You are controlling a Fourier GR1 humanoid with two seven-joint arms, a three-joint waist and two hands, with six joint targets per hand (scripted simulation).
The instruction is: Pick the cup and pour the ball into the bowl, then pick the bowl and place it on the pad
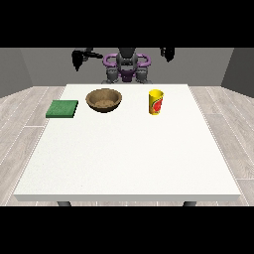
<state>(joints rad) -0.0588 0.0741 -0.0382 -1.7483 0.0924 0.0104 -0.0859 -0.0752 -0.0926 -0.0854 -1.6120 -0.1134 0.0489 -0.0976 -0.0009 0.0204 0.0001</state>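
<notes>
A yellow cup (156, 102) with a red mark stands upright on the white table (129, 158), right of centre near the far edge. Its inside is hidden, so no ball shows. A brown wooden bowl (103, 99) sits left of the cup. A green square pad (62, 108) lies at the table's far left edge. The hand at the view's left (78, 58) hangs raised beside the robot, well above and behind the pad. The hand at the view's right (168, 52) is also raised, above and behind the cup. Neither hand touches anything.
The robot's torso (126, 67) stands behind the table's far edge. Grey wood flooring surrounds the table on all sides.
</notes>
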